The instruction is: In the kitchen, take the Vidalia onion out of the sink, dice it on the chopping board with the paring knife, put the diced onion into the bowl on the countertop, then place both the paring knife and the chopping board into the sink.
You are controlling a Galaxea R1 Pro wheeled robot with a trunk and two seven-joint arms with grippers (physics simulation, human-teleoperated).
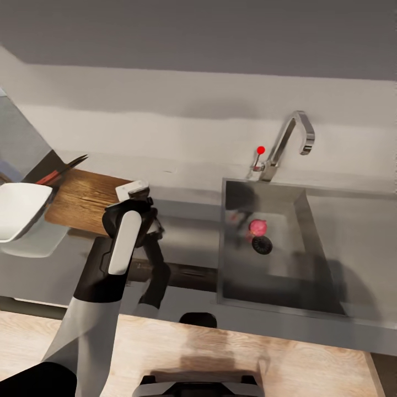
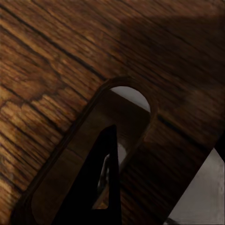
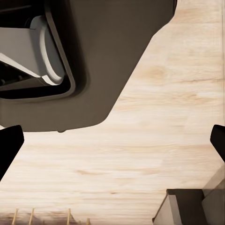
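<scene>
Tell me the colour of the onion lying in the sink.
Pinkish-red, the onion lies beside the round dark drain in the sink; the head view shows it best.

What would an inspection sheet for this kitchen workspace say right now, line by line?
Surface: grey countertop, sink set in it.
Job's things: onion in the sink by the drain; board held off the counter by the left gripper; knife at the board's far corner; white bowl beside the board.
Clutter: nothing seen.
Grippers: left gripper holding the board at its handle slot; right gripper open over the wooden floor.
Cables: nothing seen.
Surroundings: pale wall, tap with red knob.
</scene>
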